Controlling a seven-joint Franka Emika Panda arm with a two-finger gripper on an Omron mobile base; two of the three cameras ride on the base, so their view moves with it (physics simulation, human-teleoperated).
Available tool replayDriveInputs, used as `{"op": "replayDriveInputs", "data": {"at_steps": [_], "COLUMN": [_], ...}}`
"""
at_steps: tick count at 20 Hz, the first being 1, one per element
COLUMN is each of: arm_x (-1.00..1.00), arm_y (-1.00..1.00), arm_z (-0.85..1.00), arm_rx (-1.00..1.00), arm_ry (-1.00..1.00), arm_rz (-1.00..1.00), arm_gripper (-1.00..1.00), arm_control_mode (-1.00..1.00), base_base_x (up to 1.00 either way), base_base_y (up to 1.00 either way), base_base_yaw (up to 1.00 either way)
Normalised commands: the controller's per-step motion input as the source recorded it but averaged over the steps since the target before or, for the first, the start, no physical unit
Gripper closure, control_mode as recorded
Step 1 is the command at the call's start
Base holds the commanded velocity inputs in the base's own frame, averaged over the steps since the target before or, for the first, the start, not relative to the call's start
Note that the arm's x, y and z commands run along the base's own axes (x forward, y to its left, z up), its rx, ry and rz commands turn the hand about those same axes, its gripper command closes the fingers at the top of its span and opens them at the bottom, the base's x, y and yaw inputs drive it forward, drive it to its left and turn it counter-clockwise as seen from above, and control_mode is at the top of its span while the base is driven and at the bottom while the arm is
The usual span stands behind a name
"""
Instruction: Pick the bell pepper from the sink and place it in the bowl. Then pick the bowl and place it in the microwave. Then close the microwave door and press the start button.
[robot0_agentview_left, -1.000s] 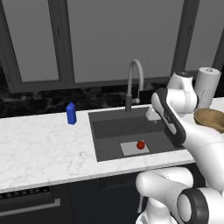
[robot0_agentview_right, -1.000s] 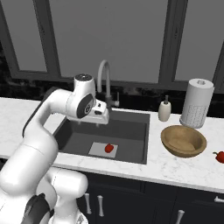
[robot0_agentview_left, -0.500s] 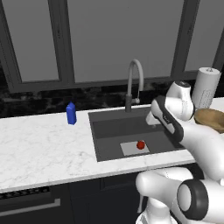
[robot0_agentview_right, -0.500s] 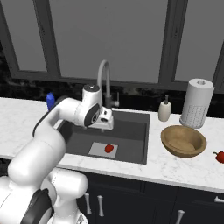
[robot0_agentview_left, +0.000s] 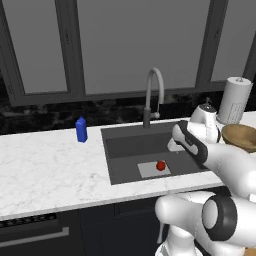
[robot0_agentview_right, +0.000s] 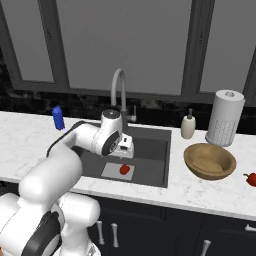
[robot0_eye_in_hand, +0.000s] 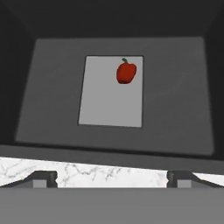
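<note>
blue bottle on counter | paper towel roll | soap dispenser | second red pepper

No legible txt, labels, brands or nos. on anything.

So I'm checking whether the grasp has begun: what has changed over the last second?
The arm has swung its hand down and forward over the sink, toward the bell pepper. The gripper hangs above the pepper, jaws apart, nothing taken hold of. The pepper stays on the pale patch; the bowl stays on the counter.
</note>
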Motion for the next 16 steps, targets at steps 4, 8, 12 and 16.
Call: {"op": "replayDriveInputs", "data": {"at_steps": [4,8,12,16], "arm_x": [0.28,0.27,0.37,0.31], "arm_y": [0.00,0.00,0.00,0.00], "arm_z": [-0.37,-0.36,-0.42,-0.35], "arm_rx": [0.00,0.02,0.06,0.04], "arm_ry": [-0.02,0.00,0.00,0.00], "arm_rz": [0.00,0.00,0.00,0.00], "arm_gripper": [-1.00,-1.00,-1.00,-1.00], "arm_control_mode": [-1.00,-1.00,-1.00,-1.00], "base_base_x": [0.00,0.00,0.00,0.00], "base_base_y": [0.00,0.00,0.00,0.00], "base_base_yaw": [0.00,0.00,0.00,0.00]}}
